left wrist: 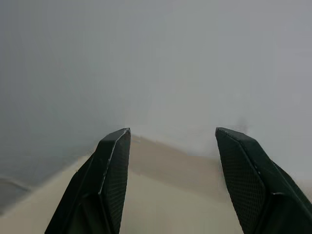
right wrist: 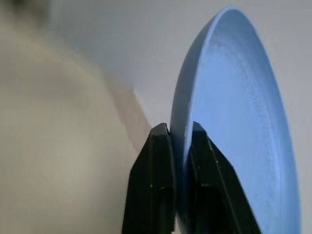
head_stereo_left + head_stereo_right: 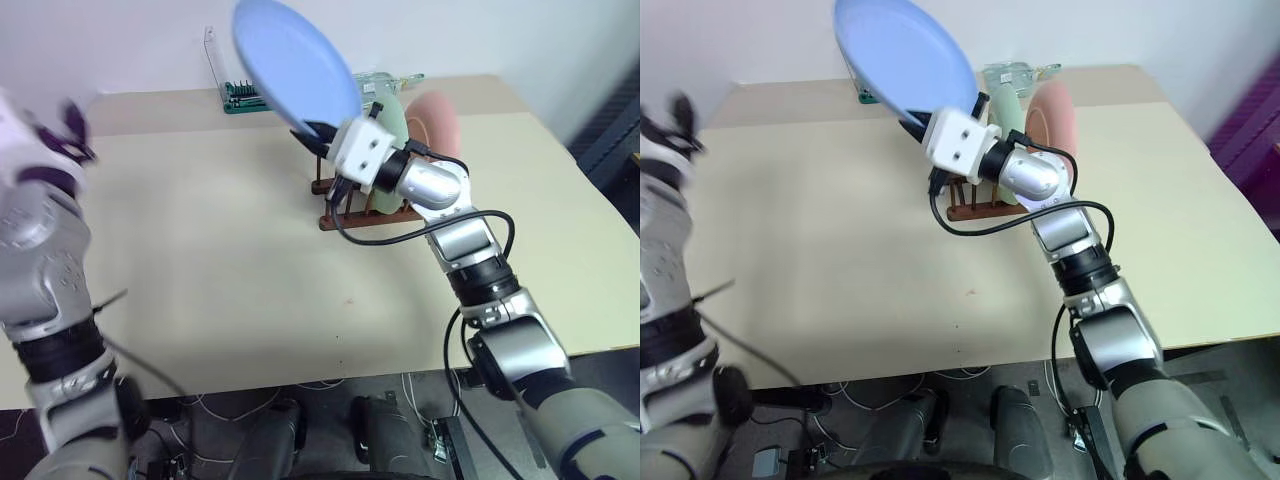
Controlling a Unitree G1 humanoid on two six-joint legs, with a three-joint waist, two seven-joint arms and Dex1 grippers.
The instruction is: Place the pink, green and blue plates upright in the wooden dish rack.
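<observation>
Blue plate [image 3: 902,62] was pinched at its rim by the closed right claw [image 3: 322,131], raised above the wooden dish rack [image 3: 970,205] — a thin grip, so it could pivot and miss. Left claw [image 1: 168,187] stood open, empty.

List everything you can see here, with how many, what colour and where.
blue plate: 1, light blue, held by its rim above the table, left of the rack
green plate: 1, mint, upright in the rack
pink plate: 1, salmon, upright in the rack, right of the green
rack: 1, dark brown wood, far middle of the table
bit holder: 1, green, far table edge
table: 1, beige
right gripper: 1, black, shut on the blue plate
left gripper: 1, black, open, at far left, holding nothing
</observation>
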